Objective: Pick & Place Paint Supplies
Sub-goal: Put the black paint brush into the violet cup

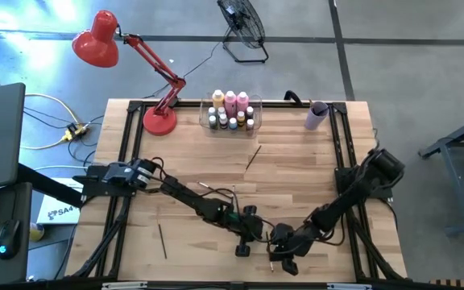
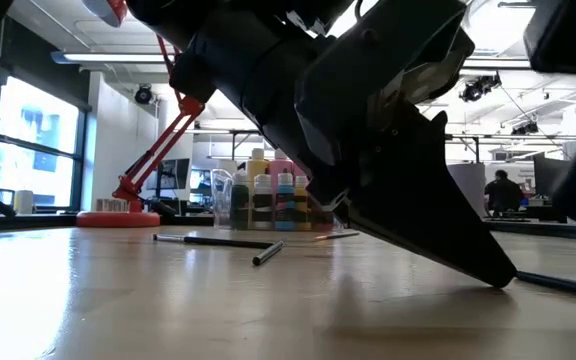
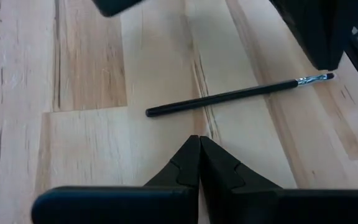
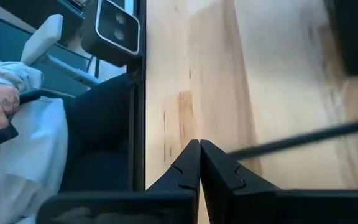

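A thin dark paintbrush point(image 3: 238, 94) with a silver ferrule and a small tip lies flat on the bare wood of the table point(image 1: 296, 173), near its front edge. The left gripper point(image 3: 199, 142) hovers just beside the brush's handle, its fingers pressed together and empty, apart from the brush. The right gripper point(image 4: 199, 148) sits close by near the table's front edge, its fingers likewise pressed together with nothing between them, a dark brush handle point(image 4: 303, 138) lying just past their tips. At the back, paint bottles point(image 1: 231, 111) stand in a clear bin point(image 1: 208, 122).
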### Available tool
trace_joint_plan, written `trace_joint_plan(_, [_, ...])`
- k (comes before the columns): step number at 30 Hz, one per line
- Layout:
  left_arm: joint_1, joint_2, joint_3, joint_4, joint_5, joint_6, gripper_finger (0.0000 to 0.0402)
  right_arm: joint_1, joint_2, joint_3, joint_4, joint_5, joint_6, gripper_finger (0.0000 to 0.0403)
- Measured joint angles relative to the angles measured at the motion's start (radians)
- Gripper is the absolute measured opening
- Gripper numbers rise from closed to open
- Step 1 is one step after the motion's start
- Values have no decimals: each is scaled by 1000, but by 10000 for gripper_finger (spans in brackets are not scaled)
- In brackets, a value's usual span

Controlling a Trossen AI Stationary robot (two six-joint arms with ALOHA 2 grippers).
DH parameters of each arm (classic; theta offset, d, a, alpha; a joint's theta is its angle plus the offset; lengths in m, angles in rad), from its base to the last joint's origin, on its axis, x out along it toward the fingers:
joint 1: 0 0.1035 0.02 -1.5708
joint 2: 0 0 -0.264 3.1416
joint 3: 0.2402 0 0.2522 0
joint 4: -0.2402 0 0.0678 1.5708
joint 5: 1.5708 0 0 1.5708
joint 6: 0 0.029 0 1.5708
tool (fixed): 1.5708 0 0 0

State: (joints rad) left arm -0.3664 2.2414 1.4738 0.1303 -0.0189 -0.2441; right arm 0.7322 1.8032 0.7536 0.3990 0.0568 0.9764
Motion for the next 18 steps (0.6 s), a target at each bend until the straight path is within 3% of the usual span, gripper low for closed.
trace_joint_plan(18, [0, 0, 0, 1, -47, 10, 3, 36, 79, 123, -82, 6, 106, 2])
